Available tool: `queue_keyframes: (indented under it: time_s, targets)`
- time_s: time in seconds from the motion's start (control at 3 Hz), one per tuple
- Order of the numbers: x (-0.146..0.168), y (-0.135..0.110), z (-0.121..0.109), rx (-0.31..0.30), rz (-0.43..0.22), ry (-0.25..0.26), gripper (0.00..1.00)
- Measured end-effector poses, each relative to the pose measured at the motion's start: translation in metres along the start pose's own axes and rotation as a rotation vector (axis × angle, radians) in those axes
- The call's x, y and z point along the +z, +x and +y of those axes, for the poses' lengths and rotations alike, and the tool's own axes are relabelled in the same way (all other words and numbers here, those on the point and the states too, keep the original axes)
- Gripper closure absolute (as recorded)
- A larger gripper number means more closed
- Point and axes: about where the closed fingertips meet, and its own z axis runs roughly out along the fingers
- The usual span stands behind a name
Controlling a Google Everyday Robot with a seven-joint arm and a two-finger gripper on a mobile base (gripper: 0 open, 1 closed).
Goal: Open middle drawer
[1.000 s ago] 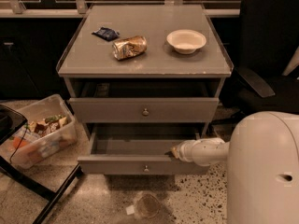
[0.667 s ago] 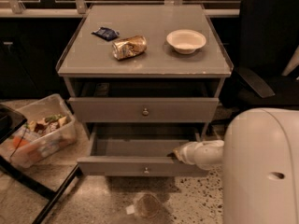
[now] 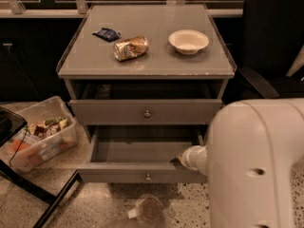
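Over the last second the gripper (image 3: 177, 160) had barely shifted, its grip impossible to tell, while the middle drawer (image 3: 118, 174), stretching leftward from it with its knob (image 3: 148, 177) just below-left, stayed pulled well out, so the opening looked essentially done.

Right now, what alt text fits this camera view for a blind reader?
The middle drawer of a grey cabinet stands pulled open, the robot's gripper at its right front corner. A crushed can, white bowl and dark wrapper lie on top.
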Motion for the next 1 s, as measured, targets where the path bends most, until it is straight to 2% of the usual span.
queue_keyframes:
  time_s: [0.33, 0.67, 1.0]
  targets:
    - [-0.004, 0.031, 0.004, -0.129, 0.059, 0.053, 1.0]
    - [-0.004, 0.028, 0.004, -0.129, 0.059, 0.053, 0.81]
    - [-0.007, 0.051, 0.011, -0.252, 0.117, 0.055, 0.58]
